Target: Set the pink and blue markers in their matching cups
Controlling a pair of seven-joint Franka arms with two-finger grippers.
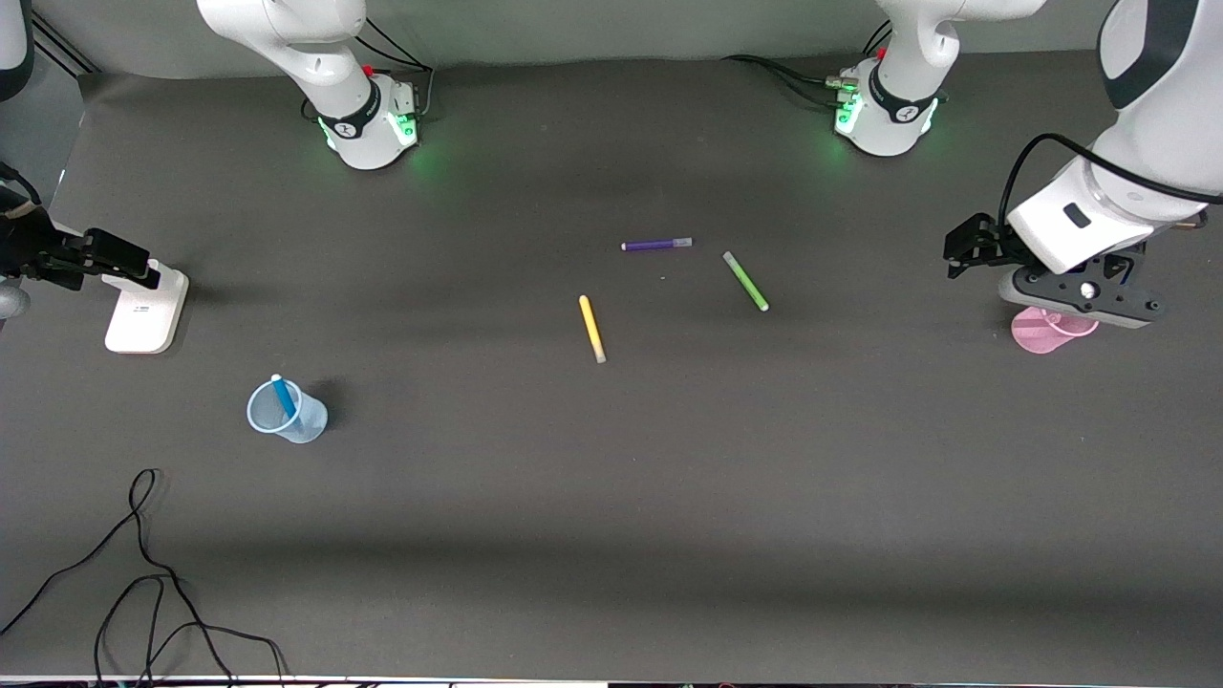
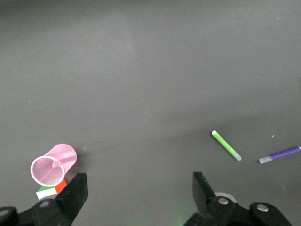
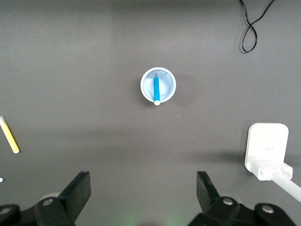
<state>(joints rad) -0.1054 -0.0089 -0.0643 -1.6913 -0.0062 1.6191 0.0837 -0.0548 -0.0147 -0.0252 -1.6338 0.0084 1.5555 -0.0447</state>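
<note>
The pale blue cup (image 1: 287, 411) stands upright toward the right arm's end of the table, with the blue marker (image 1: 283, 395) leaning inside it. The right wrist view shows the cup (image 3: 165, 80) and the marker (image 3: 156, 89) from above. The pale pink cup (image 1: 1049, 331) stands at the left arm's end, partly hidden under my left gripper (image 1: 1080, 291). In the left wrist view the pink cup (image 2: 52, 165) shows a small pale ring in its mouth; I cannot tell whether it is a marker. No pink marker lies on the table. My left gripper (image 2: 140, 193) is open and empty. My right gripper (image 3: 143, 193) is open and empty, up at the table's end (image 1: 57, 258).
A purple marker (image 1: 656, 245), a green marker (image 1: 745, 281) and a yellow marker (image 1: 591, 328) lie mid-table. A white adapter block (image 1: 145, 311) lies near the right gripper. Black cable (image 1: 143, 573) loops at the near edge. A small green, white and red thing (image 2: 49, 190) sits beside the pink cup.
</note>
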